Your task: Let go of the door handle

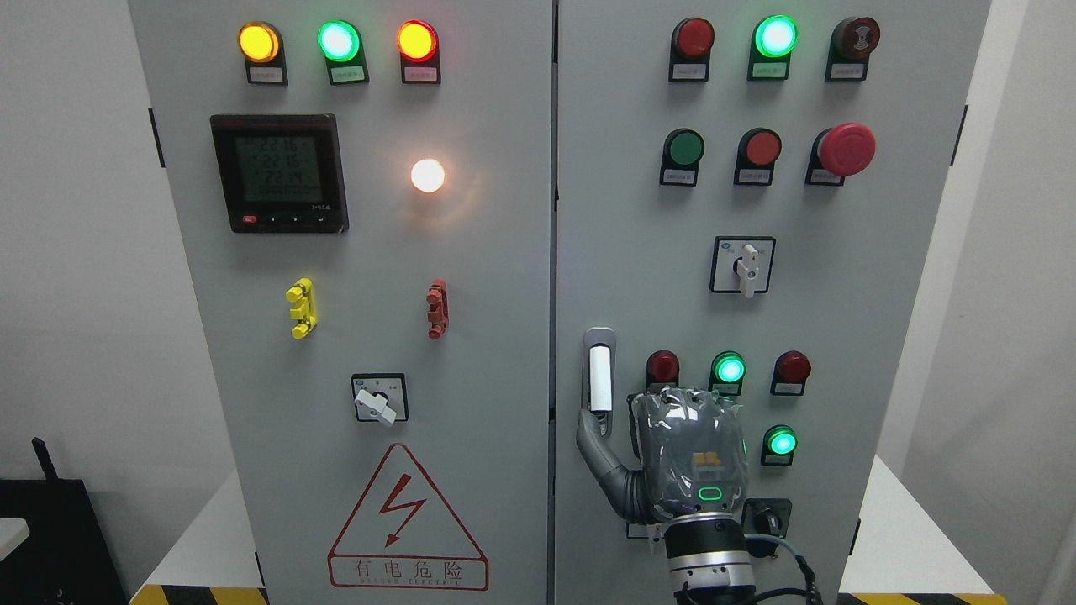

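Note:
The door handle is a white upright lever in a grey recess on the left edge of the right cabinet door. My right hand comes up from the bottom edge, just right of the handle, with its back toward the camera. Its fingers are curled in toward the door panel and hold nothing. Its thumb stretches out to the left, and the tip lies at the handle's lower end. The four fingers do not wrap the handle. The left arm is out of view.
Both cabinet doors look closed. Around my hand on the right door are red and green lamps, a green lamp and a rotary switch. A red emergency button sits higher up. The left door carries a meter and a warning triangle.

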`<move>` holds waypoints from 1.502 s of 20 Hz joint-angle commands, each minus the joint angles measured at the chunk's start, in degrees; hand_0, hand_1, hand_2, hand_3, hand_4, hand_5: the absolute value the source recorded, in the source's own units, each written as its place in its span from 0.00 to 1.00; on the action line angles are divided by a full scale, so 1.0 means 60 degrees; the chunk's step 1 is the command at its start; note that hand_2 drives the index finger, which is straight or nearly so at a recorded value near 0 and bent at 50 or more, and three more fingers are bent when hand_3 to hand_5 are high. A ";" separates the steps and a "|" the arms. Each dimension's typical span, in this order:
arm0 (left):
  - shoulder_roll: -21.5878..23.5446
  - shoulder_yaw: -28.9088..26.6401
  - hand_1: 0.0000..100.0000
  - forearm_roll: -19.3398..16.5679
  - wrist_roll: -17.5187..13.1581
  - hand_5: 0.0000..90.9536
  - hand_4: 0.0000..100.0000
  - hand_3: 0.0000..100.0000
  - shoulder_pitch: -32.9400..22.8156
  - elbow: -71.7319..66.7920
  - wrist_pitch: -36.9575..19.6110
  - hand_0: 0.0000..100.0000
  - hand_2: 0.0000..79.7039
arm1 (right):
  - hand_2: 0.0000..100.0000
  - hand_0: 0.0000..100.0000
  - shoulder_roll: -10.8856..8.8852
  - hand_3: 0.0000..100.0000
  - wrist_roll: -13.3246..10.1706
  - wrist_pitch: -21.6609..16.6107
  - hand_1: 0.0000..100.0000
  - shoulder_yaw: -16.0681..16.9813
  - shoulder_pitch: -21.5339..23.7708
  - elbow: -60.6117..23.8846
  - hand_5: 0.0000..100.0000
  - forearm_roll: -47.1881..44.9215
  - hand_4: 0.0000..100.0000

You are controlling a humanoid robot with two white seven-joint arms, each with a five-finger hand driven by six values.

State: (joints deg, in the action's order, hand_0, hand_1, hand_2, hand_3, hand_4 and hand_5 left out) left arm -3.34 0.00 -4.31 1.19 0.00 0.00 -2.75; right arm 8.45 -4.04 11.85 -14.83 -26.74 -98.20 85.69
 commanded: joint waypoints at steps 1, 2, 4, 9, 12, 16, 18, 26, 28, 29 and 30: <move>0.0000 -0.0015 0.39 0.0000 -0.0008 0.00 0.00 0.00 0.0029 -0.0088 0.0005 0.12 0.00 | 1.00 0.50 -0.0002 1.00 -0.0001 0.0003 0.07 0.0011 -0.0011 0.0005 0.97 0.0000 1.00; 0.0000 -0.0015 0.39 0.0000 -0.0008 0.00 0.00 0.00 0.0029 -0.0088 0.0005 0.12 0.00 | 1.00 0.50 -0.0002 1.00 -0.0001 0.0003 0.07 0.0011 -0.0011 0.0005 0.97 0.0000 1.00; 0.0000 -0.0015 0.39 0.0000 -0.0008 0.00 0.00 0.00 0.0029 -0.0088 0.0005 0.12 0.00 | 1.00 0.50 -0.0002 1.00 -0.0001 0.0003 0.07 0.0011 -0.0011 0.0005 0.97 0.0000 1.00; 0.0000 -0.0015 0.39 0.0000 -0.0008 0.00 0.00 0.00 0.0029 -0.0088 0.0005 0.12 0.00 | 1.00 0.50 -0.0002 1.00 -0.0001 0.0017 0.07 0.0025 -0.0011 -0.0010 0.97 0.0000 1.00; 0.0000 -0.0015 0.39 0.0000 -0.0008 0.00 0.00 0.00 0.0029 -0.0088 0.0005 0.12 0.00 | 1.00 0.50 -0.0002 1.00 -0.0001 0.0075 0.07 0.0011 -0.0011 0.0004 0.97 0.0000 1.00; 0.0000 -0.0015 0.39 0.0000 -0.0008 0.00 0.00 0.00 0.0029 -0.0088 0.0005 0.12 0.00 | 1.00 0.50 -0.0002 1.00 -0.0001 0.0120 0.07 0.0011 -0.0026 -0.0010 0.97 0.0000 1.00; 0.0000 -0.0015 0.39 0.0000 -0.0008 0.00 0.00 0.00 0.0015 -0.0088 0.0005 0.12 0.00 | 1.00 0.50 -0.0002 1.00 -0.0016 0.0134 0.07 0.0011 -0.0011 -0.0010 0.97 0.0000 1.00; 0.0000 -0.0015 0.39 0.0000 -0.0008 0.00 0.00 0.00 0.0029 -0.0088 0.0005 0.12 0.00 | 1.00 0.50 -0.0002 1.00 -0.0016 0.0134 0.07 0.0011 -0.0026 -0.0010 0.97 0.0000 1.00; 0.0000 -0.0015 0.39 0.0000 -0.0008 0.00 0.00 0.00 0.0015 -0.0088 0.0005 0.12 0.00 | 1.00 0.50 -0.0002 1.00 -0.0016 0.0134 0.07 0.0011 -0.0026 -0.0025 0.97 -0.0014 1.00; 0.0000 -0.0015 0.39 0.0000 -0.0008 0.00 0.00 0.00 0.0029 -0.0088 0.0005 0.12 0.00 | 1.00 0.50 -0.0002 1.00 -0.0016 0.0134 0.07 0.0025 -0.0026 -0.0025 0.97 0.0000 1.00; 0.0000 -0.0015 0.39 0.0000 -0.0008 0.00 0.00 0.00 0.0029 -0.0088 0.0005 0.12 0.00 | 1.00 0.50 -0.0002 1.00 -0.0016 0.0134 0.07 0.0026 -0.0026 -0.0025 0.97 0.0000 1.00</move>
State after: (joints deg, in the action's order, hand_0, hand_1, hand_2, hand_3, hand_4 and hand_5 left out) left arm -3.34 0.00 -4.31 1.19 0.00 0.00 -2.75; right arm 8.44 -4.08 12.62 -14.76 -26.87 -98.28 85.67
